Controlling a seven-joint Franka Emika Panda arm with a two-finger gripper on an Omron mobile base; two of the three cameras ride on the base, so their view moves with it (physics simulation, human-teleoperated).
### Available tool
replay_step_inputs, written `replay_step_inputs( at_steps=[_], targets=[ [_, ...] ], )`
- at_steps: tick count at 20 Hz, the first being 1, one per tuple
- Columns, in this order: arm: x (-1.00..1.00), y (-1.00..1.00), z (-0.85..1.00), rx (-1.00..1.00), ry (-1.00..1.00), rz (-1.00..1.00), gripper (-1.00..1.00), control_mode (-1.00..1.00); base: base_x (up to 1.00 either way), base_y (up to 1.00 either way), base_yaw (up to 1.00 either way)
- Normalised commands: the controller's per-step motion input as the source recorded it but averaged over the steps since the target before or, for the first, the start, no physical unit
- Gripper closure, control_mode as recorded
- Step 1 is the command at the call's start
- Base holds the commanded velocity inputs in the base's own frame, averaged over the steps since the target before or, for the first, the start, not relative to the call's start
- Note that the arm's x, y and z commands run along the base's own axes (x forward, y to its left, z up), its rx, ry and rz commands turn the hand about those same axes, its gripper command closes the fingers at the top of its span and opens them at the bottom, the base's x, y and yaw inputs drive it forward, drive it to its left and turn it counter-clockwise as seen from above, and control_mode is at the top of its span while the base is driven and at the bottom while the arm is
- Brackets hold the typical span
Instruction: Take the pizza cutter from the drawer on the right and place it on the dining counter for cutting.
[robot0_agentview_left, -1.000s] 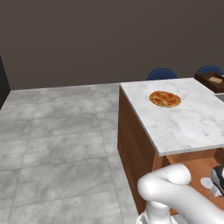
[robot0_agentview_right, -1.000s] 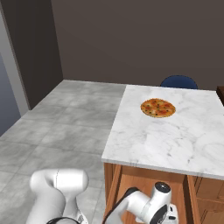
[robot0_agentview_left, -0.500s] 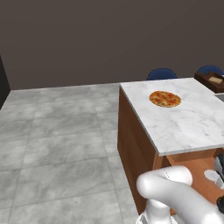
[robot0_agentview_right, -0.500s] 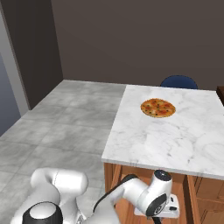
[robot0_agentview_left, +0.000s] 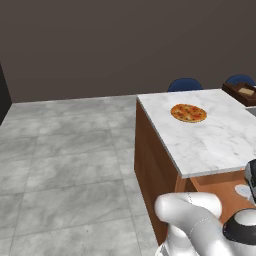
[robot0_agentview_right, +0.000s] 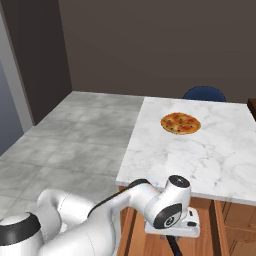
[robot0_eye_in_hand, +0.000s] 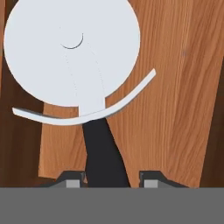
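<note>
Gripper (robot0_eye_in_hand: 107, 177) jaws narrowed onto dark handle of pizza cutter (robot0_eye_in_hand: 74, 57), fingertips flanking it closely. Cutter held above wood floor of open drawer (robot0_eye_in_hand: 175, 109), wheel blade away from hand. Pizza (robot0_agentview_right: 180, 123) on dining counter (robot0_agentview_right: 220, 155), toward far edge.

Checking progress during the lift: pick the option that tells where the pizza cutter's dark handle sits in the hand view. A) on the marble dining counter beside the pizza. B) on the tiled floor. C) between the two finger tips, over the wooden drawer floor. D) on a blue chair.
C: the pizza cutter has its dark handle running down between the gripper finger tips, with the drawer wood behind it.
</note>
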Motion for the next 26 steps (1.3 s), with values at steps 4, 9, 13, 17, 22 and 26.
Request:
replay_step_inputs(
  at_steps=[4, 9, 13, 17, 22, 26],
  targets=[
    [-0.37, 0.24, 0.80, 0.00, 0.00, 0.00, 1.00, -1.00, 0.00, 0.00, 0.00],
    [-0.25, 0.41, 0.85, 0.00, 0.00, 0.00, 1.00, -1.00, 0.00, 0.00, 0.00],
    [-0.20, 0.45, 0.95, 0.01, -0.04, -0.08, 1.00, -1.00, 0.00, 0.00, 0.00],
    [0.02, 0.53, 0.88, 0.02, -0.03, -0.14, 1.00, -1.00, 0.00, 0.00, 0.00],
    [0.50, 0.54, 0.53, 0.00, 0.00, -0.22, 1.00, -1.00, 0.00, 0.00, 0.00],
    [0.79, 0.34, 0.28, 0.05, 0.00, -0.21, 1.00, -1.00, 0.00, 0.00, 0.00]
  ],
)
